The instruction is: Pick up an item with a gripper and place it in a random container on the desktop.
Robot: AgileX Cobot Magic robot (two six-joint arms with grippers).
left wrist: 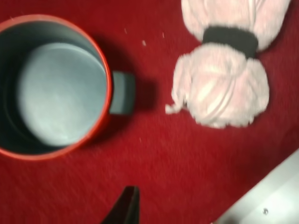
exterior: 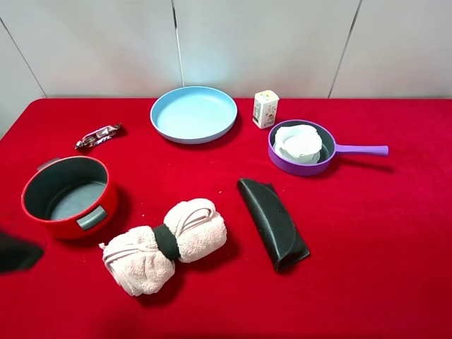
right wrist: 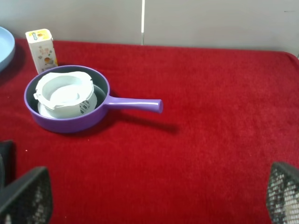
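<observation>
The tub [right wrist: 63,92] lies tilted in the pan [right wrist: 66,122]; the right tool [right wrist: 154,198], spread empty, should be withdrawn clear; the left tool's state cannot be told.

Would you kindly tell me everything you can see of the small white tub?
The white tub is small, round, of translucent-looking plastic, with a lid whose tabs jut from the rim and a dark mark on its side. It lies inside the purple pan, tilted, leaning toward one wall, on the dark inner floor. Only the pan touches it; no gripper holds it. The pan sits on the red cloth beside a small printed carton.
</observation>
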